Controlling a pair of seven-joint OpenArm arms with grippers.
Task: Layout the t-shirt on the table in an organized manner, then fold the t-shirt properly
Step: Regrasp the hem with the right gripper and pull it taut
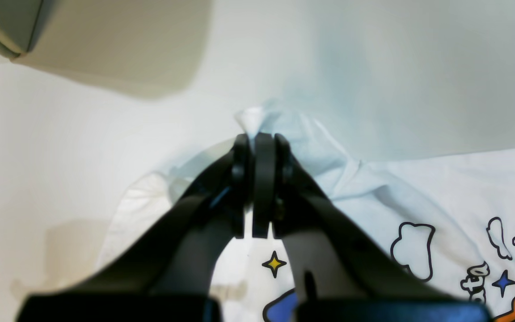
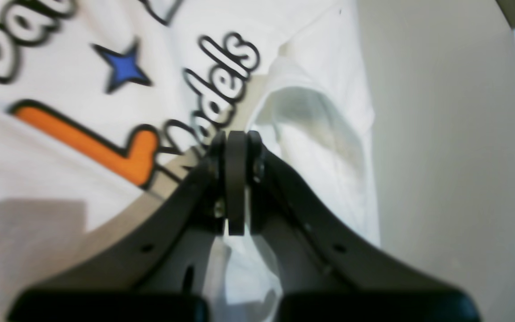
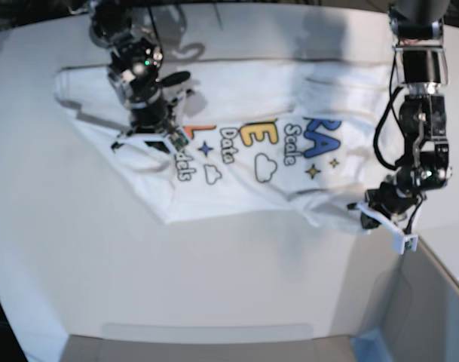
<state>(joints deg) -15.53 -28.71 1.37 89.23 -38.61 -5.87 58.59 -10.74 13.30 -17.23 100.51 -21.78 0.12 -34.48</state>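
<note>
The t-shirt (image 3: pixel 237 154) lies print-up on the table (image 3: pixel 63 256), partly spread, rumpled toward both arms. The left gripper (image 1: pixel 257 138) is clamped on a bunched tip of cloth that pokes out just past its fingertips. The right gripper (image 2: pixel 235 136) is closed on a fold beside the print, cloth beneath and to either side of it. Judged step: drawing the garment flat. To do it well, both arms should pull apart evenly and low, keeping the fabric taut without lifting the middle. Legible print: "Models" just ahead of the right gripper; "Data" and "Scale" in the base view.
</note>
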